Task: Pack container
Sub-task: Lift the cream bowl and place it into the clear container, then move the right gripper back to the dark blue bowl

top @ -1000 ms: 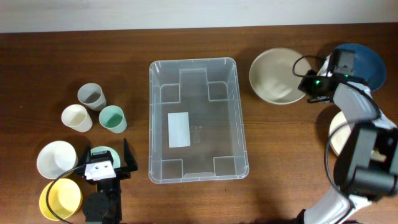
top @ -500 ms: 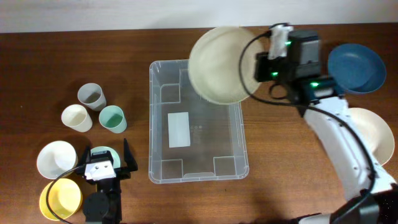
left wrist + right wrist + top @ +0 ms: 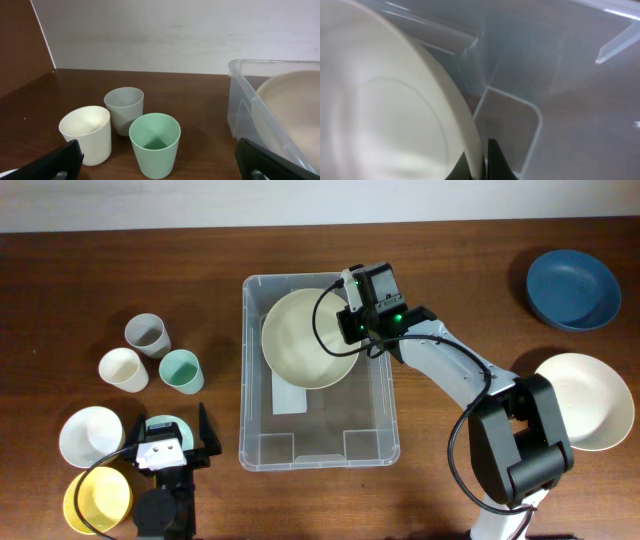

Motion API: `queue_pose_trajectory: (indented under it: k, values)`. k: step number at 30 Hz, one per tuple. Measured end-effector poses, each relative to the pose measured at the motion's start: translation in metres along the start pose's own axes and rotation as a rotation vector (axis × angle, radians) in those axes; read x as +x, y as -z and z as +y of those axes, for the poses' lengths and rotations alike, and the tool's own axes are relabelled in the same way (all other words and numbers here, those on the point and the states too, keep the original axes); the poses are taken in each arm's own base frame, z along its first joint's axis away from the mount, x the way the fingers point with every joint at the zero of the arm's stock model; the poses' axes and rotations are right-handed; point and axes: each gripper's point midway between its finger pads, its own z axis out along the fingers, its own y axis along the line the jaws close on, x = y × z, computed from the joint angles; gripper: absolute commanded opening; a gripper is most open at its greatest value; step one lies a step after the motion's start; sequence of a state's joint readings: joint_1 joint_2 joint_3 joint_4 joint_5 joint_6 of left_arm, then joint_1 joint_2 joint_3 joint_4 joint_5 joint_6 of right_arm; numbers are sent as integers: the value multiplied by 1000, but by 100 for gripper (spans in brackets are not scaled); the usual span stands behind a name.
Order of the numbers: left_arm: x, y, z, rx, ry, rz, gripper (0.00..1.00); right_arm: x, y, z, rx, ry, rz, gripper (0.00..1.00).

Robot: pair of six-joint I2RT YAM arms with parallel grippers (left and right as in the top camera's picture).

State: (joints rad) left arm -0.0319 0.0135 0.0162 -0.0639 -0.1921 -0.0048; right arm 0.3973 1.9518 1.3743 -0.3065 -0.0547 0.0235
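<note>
Overhead: right tool (image 3: 351,328) holds cream bowl (image 3: 303,340) inside container (image 3: 340,418).

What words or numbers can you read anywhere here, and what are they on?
None can be read.
The white label on the base of the container: no letters show at this size, and the cream bowl covers part of it.
Nothing else carries print.

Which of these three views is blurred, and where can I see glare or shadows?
Right wrist view: the worst one, with the cream bowl smeared and soft and the bin hazy. Overhead view: sharp and evenly lit, with only soft shadows on the table. Left wrist view: the green cup is crisp, and there are pale reflections on the bin's rim.
</note>
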Motion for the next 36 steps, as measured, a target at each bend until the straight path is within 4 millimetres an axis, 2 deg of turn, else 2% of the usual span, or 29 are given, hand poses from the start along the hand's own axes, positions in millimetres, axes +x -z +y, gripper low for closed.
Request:
queue_pose_trajectory:
  k: [1, 2, 5, 11, 13, 14, 15, 16, 17, 18, 19, 20, 22, 23, 27, 28, 29, 30, 33, 36]
  values:
    - [0, 0, 0, 0, 0, 0, 99, 0, 0, -1, 3, 1, -1, 5]
    - [0, 0, 0, 0, 0, 0, 99, 0, -1, -1, 6, 2, 0, 12]
    - [0, 0, 0, 0, 0, 0, 99, -1, -1, -1, 6, 1, -5, 24]
    - [0, 0, 0, 0, 0, 0, 99, -1, 4, -1, 9, -1, 1, 38]
    - [0, 0, 0, 0, 0, 0, 99, -8, 19, -5, 37, -1, -13, 43]
    - [0, 0, 0, 0, 0, 0, 99, -19, 34, -8, 63, 0, -42, 53]
    - [0, 0, 0, 0, 0, 0, 99, -36, 54, -14, 95, -1, -93, 57]
    - [0, 0, 0, 0, 0, 0, 100, -46, 66, -17, 114, 5, -127, 58]
    - [0, 0, 0, 0, 0, 0, 100, -70, 100, -27, 165, -8, -213, 58]
    - [0, 0, 0, 0, 0, 0, 99, -90, 133, -41, 218, -27, -292, 62]
    - [0, 0, 0, 0, 0, 0, 99, -106, 170, -65, 288, -62, -369, 65]
    - [0, 0, 0, 0, 0, 0, 99, -112, 192, -88, 345, -88, -408, 67]
    - [0, 0, 0, 0, 0, 0, 99, -104, 210, -139, 459, -129, -398, 73]
    - [0, 0, 0, 0, 0, 0, 99, -81, 207, -189, 556, -165, -323, 74]
    - [0, 0, 0, 0, 0, 0, 99, -33, 185, -263, 658, -230, -180, 74]
    - [0, 0, 0, 0, 0, 0, 99, -12, 178, -291, 685, -258, -127, 76]
    - [0, 0, 0, 0, 0, 0, 99, -1, 175, -304, 696, -270, -102, 76]
    - [0, 0, 0, 0, 0, 0, 99, 17, 170, -326, 713, -297, -66, 76]
    - [0, 0, 0, 0, 0, 0, 99, 52, 162, -367, 754, -324, -4, 76]
    - [0, 0, 0, 0, 0, 0, 99, 74, 149, -390, 767, -336, 28, 76]
